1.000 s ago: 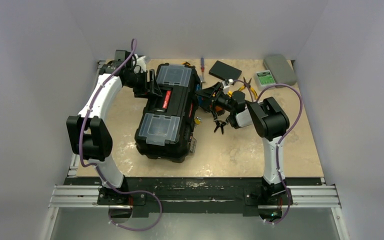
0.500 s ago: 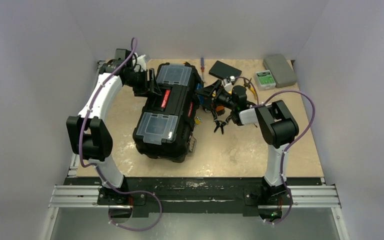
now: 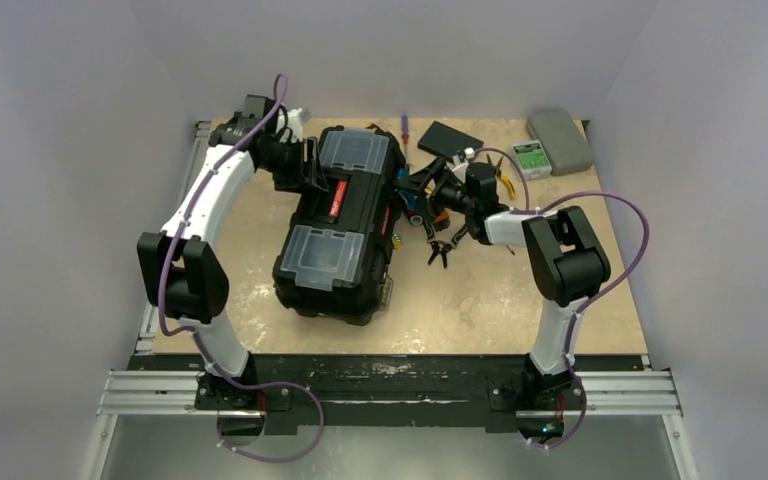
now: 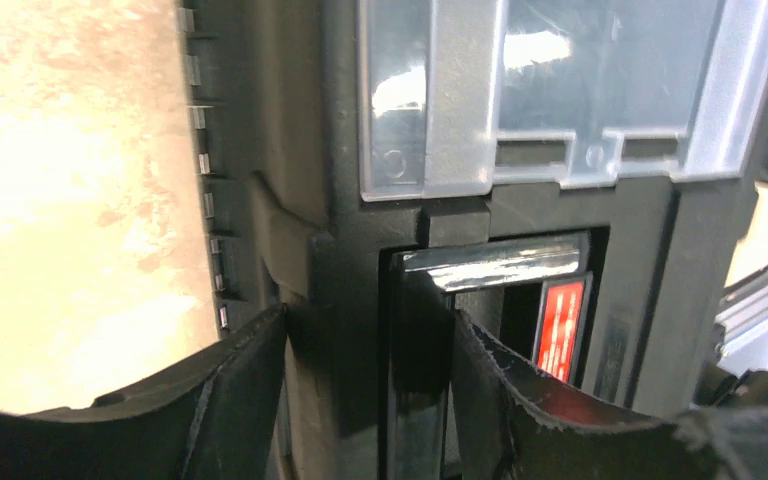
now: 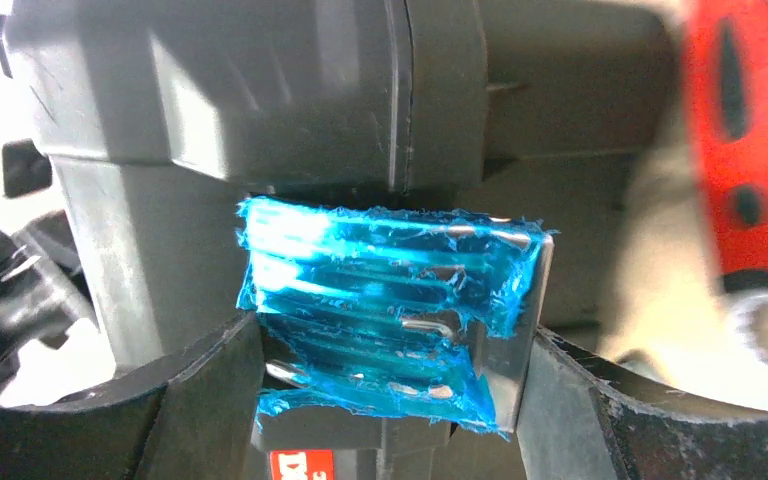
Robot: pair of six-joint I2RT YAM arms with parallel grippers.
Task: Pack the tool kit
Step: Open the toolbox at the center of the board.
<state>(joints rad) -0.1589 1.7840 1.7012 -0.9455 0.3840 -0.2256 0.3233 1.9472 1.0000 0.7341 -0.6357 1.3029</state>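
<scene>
Top external view has the toolbox (image 3: 345, 225) lying slantwise on the left middle of the table (image 3: 520, 300) with its lid shut. The red-marked handle (image 3: 337, 198) runs between two clear-lidded compartments, one far (image 3: 352, 150) and one near (image 3: 322, 250). What is inside either cannot be made out; at the left wrist the far clear lid shows only glare.

A flat black box (image 3: 450, 140) and a grey case (image 3: 560, 138) sit closed along the far edge, with a small green-labelled box (image 3: 531, 158) between them. Loose tools lie outside the toolbox: a screwdriver (image 3: 404, 128) is at the far edge. Black pliers (image 3: 440, 248) lie just right of the toolbox, and something yellow (image 3: 397, 240) rests against its right wall.

The left gripper (image 4: 370, 330) straddles the lid at the far end of the handle recess, one finger outside the lid's edge, the other in the recess. The fingers sit close on both sides, but whether they clamp cannot be told. The right gripper (image 5: 395, 350) is spread wide on the toolbox's right wall. Its fingers press both sides of a metal latch (image 5: 390, 290) wrapped in blue film.

Since a second ago the right arm's elbow has swung outward to the right and nearer the camera. Its wrist has reached farther along the box. The left forearm has edged to the right. The toolbox has barely shifted.
</scene>
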